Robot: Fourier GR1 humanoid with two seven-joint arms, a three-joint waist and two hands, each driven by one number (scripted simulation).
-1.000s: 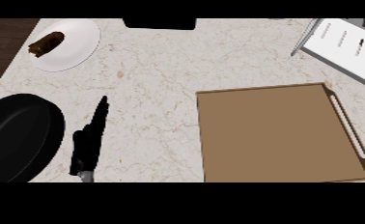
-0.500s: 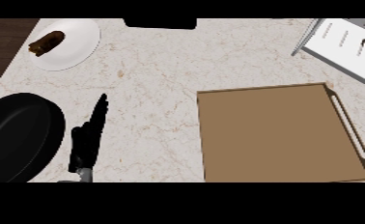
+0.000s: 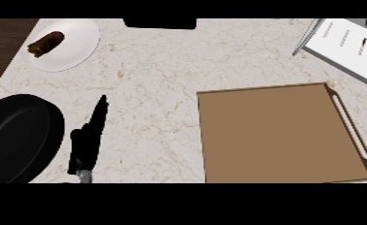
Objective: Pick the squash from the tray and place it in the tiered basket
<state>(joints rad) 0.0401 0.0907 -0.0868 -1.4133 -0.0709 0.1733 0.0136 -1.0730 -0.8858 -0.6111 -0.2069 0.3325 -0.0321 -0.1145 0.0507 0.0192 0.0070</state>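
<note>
Against the picture half a second before, almost nothing had changed: the left robot hand (image 3: 86, 142) had kept its place near the table's near-left corner, its tip only a shade nearer the far edge, and every object lay where it had been. That black robot hand showed edge-on as a thin blade, its fingers (image 3: 100, 108) straight and open, pointing toward the far edge and gripping nothing.

The pale, veined, marble-like table (image 3: 158, 73) looked smooth and matte. The flat brown rectangular tray (image 3: 276, 136), cardboard-toned with a low rim and a pale bar along its right side, sat at the near-right corner. Where the squash lay could not be told from this view.

A glossy black round pan (image 3: 25, 134) rested at the left edge, just beside the robot hand. At the far-left corner a round white plate (image 3: 75, 42) carried a lumpy dark-brown food piece (image 3: 46, 43). A black rectangular block (image 3: 159, 23) sat at the far edge, and a white panelled structure with grey marks (image 3: 342, 44) filled the far-right corner.
</note>
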